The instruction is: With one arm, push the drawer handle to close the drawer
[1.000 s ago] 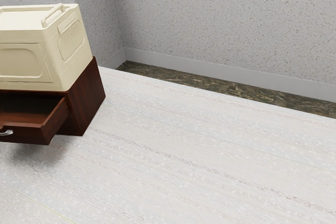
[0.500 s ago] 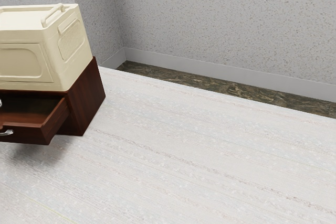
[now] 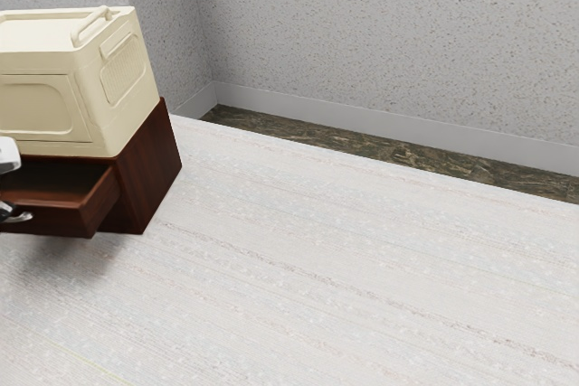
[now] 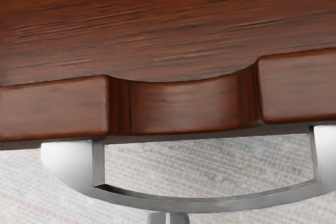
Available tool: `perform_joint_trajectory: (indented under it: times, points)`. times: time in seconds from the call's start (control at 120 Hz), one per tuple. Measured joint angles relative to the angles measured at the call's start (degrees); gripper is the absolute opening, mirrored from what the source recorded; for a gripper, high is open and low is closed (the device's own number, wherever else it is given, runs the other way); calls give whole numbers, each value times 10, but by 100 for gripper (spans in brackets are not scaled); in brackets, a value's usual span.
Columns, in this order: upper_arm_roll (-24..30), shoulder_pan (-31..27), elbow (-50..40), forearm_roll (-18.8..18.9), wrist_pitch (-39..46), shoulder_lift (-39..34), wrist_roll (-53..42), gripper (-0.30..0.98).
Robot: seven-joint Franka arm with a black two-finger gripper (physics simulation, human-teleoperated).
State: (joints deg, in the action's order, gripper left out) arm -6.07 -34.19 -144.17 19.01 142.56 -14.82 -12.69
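Wood-grained drawer [image 4: 184,107] stands open — front edge scooped
Gripper [image 3: 5,211] narrow, tips together — beside the bowed metal handle [image 4: 220,204]

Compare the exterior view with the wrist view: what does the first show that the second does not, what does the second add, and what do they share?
Exterior view: cream lidded box on the wooden cabinet, speckled wall, white baseboard.

Wrist view: curved notch in the drawer front, both ends of the handle.

Both: open drawer, silver handle, gripper, pale surface.
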Motion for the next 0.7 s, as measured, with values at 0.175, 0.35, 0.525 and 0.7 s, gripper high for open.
perform_joint_trajectory:
  times: [0.175,0.35,0.525,0.7]
  points:
    - [17,1,39,-4,4,41,-8,-10]
    - [25,1,73,-9,7,72,-15,-10]
    - [32,1,110,-10,8,100,-20,-10]
    - [33,3,144,-10,8,128,-25,-10]
